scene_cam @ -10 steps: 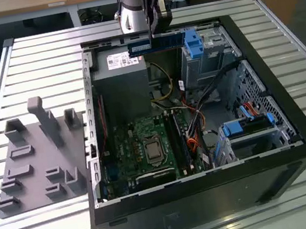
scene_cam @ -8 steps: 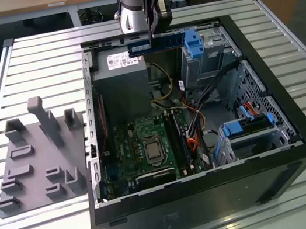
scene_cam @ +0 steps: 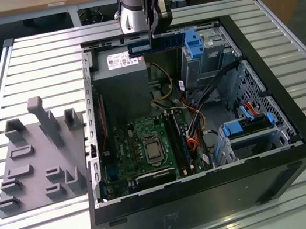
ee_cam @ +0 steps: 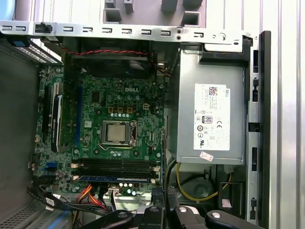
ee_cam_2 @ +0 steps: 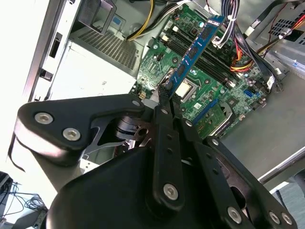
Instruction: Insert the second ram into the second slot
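My gripper (scene_cam: 155,31) hangs above the far side of the open computer case (scene_cam: 300,142). It is shut on the second ram (scene_cam: 152,44), a thin blue stick held level and well above the board. In the second wrist view the fingers (ee_cam_2: 164,102) pinch one part of the second ram (ee_cam_2: 198,45), and the rest of it juts out over the motherboard (ee_cam_2: 162,62). The black memory slots (ee_cam: 116,167) lie in a row near the processor socket (ee_cam: 116,132); in the exterior view these slots (scene_cam: 176,140) are far below the stick. A blue strip (ee_cam: 116,179) runs beside them.
A grey power supply (scene_cam: 121,84) fills the case's far corner at the exterior view's left. Blue drive brackets (scene_cam: 193,42) and loose cables (scene_cam: 194,128) sit to the exterior view's right of the board. A grey parts fixture (scene_cam: 37,164) rests on the slatted table outside the case.
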{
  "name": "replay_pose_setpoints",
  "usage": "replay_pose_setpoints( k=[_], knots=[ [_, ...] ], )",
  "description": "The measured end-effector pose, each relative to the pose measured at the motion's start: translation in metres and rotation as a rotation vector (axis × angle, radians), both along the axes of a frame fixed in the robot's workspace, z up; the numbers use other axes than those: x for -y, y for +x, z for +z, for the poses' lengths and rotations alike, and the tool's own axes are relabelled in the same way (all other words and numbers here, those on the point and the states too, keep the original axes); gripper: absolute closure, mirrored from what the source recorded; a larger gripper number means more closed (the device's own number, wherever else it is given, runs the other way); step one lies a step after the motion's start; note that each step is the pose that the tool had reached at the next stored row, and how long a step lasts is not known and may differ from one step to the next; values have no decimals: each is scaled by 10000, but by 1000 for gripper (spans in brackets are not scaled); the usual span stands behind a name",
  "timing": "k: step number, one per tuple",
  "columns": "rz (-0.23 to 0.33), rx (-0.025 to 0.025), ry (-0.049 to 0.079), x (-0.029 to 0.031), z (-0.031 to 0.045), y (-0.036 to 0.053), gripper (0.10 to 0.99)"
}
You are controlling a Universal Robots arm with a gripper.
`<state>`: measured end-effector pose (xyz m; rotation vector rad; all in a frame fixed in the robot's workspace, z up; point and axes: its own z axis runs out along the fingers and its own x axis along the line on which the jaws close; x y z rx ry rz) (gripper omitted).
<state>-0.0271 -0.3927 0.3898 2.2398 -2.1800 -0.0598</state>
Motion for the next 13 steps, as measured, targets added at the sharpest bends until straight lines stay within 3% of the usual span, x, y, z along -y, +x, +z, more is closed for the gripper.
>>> replay_pose_setpoints(
  k=[13],
  knots=[
    [1,0,-39,54,0,0,949]
  ],
)
